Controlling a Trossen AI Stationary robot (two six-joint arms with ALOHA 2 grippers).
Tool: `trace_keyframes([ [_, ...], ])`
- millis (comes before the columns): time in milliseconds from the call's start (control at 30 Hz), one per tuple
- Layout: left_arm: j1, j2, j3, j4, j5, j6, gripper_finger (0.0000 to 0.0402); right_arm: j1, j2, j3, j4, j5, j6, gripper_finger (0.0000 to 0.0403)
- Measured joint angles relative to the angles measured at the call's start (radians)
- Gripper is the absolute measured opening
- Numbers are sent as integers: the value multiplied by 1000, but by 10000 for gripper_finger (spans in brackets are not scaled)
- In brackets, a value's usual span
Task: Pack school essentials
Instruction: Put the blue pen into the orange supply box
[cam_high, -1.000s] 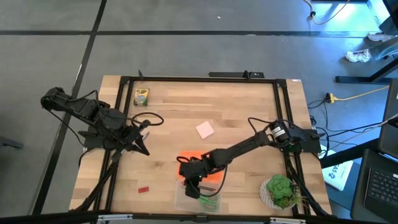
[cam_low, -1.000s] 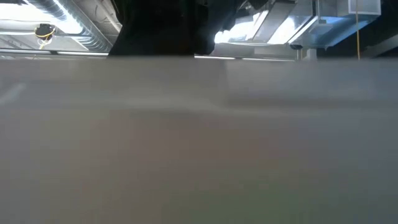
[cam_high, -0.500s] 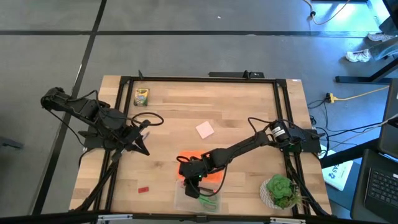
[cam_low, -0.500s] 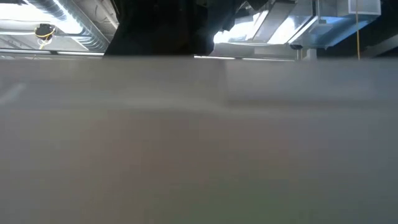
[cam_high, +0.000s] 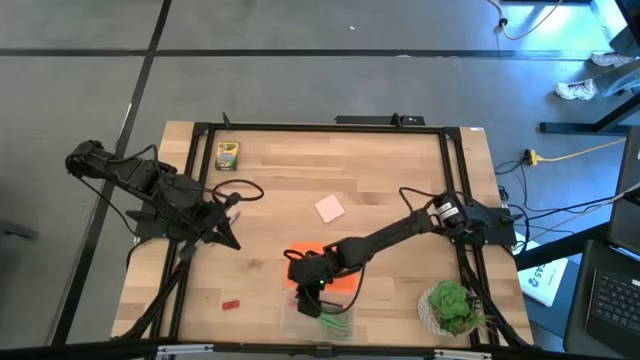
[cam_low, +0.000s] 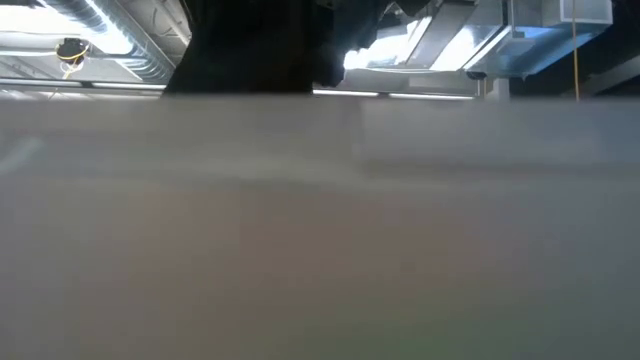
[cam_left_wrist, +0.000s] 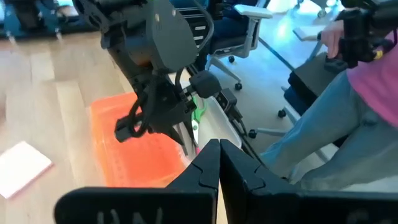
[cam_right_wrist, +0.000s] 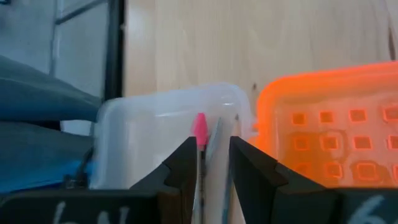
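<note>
My right gripper (cam_high: 311, 297) hangs over the clear plastic box (cam_high: 318, 320) near the table's near edge, part open around thin pencils. Green-handled scissors (cam_high: 338, 322) lie inside that box. The orange perforated lid (cam_high: 340, 268) lies flat on the table against the box's far side. The pink pad (cam_high: 329, 208) lies mid-table, the crayon box (cam_high: 228, 155) lies near the far left corner, and the tiny red block (cam_high: 232, 303) lies near the left front. My left gripper (cam_high: 231, 238) waits shut at the table's left side. My right gripper's two fingers are parted around thin pencils; a pink-tipped end (cam_right_wrist: 199, 125) sticks out past the fingertips. The fingers point down from above over the clear box (cam_right_wrist: 161, 118). In the left wrist view the thin sticks (cam_left_wrist: 189, 134) hang below the gripper toward the box.
A leafy potted plant (cam_high: 449, 308) stands at the near right corner. A black frame (cam_high: 320, 127) runs along the table's edges. A person sits beyond the table in the left wrist view (cam_left_wrist: 348, 99). A blurred pale surface fills most of the low view.
</note>
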Motion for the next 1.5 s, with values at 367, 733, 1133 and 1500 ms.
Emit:
trace_keyframes([
  [367, 0, -85, 0, 0, -61, -147, 0, -71, -122, 2, -11, 53, -80, 97],
  [733, 0, -87, 146, -325, -278, -355, 0, -137, -255, 2, -273, 61, -133, 97],
  [1133, 0, 17, 116, -636, -374, -917, 0, -260, -368, 2, -463, 112, -170, 97],
  [1500, 75, 14, 30, -703, -343, -1168, 0, -319, -399, 1, -488, 49, -276, 97],
])
